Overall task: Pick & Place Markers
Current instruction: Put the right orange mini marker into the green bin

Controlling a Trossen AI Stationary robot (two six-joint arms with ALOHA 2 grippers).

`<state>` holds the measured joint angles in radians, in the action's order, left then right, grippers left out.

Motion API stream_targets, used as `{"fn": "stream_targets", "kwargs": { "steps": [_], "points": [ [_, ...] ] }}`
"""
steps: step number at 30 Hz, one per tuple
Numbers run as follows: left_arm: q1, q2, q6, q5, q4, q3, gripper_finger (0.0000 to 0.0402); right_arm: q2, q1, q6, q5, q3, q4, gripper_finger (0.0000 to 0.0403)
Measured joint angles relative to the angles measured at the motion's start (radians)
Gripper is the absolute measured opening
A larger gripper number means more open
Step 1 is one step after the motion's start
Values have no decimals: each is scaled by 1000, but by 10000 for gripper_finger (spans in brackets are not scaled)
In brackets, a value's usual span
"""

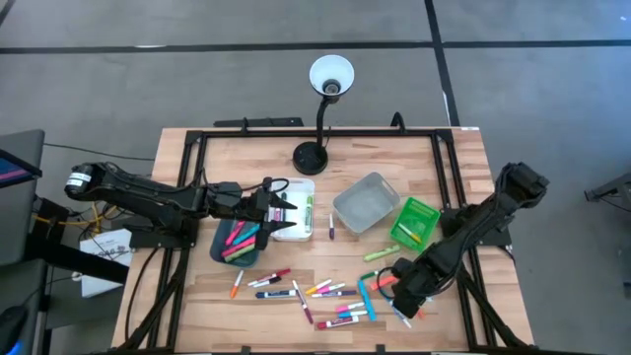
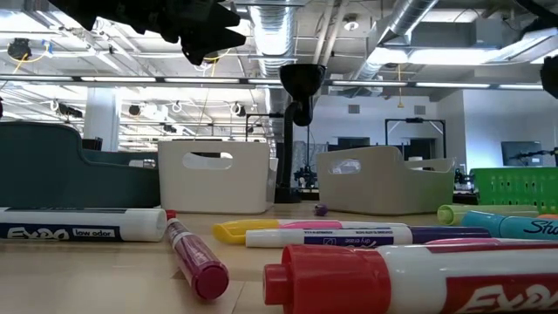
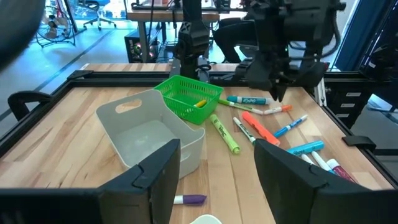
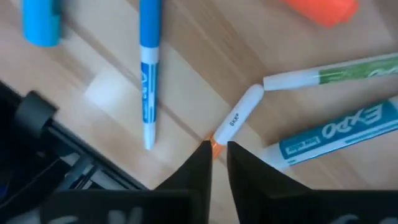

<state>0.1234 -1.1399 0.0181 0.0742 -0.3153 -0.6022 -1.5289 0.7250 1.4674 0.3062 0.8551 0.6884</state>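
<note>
Near the bench's front-right corner, right gripper (image 4: pixel 214 152) opening just above orange-capped white marker (image 4: pixel 237 118). Left gripper (image 1: pixel 274 204), jaws released, hovers over white bin (image 1: pixel 298 213).

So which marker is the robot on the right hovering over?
Find the green bin on the table's right side, then drop to the right gripper near the front edge. Its fingertips hover over the orange end of a thin white marker. Its neighbours are a slim blue marker and a fatter one with a blue label.
</note>
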Motion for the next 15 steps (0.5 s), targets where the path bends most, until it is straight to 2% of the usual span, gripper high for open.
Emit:
{"fn": "stream_targets", "kwargs": {
  "steps": [9, 15],
  "points": [
    [0, 0, 0, 0, 0, 0, 202, -133, 11, 0, 8, 0, -47, 119],
    [0, 0, 0, 0, 0, 0, 202, -209, 12, -47, 22, 9, -34, 125]
  ]
}}
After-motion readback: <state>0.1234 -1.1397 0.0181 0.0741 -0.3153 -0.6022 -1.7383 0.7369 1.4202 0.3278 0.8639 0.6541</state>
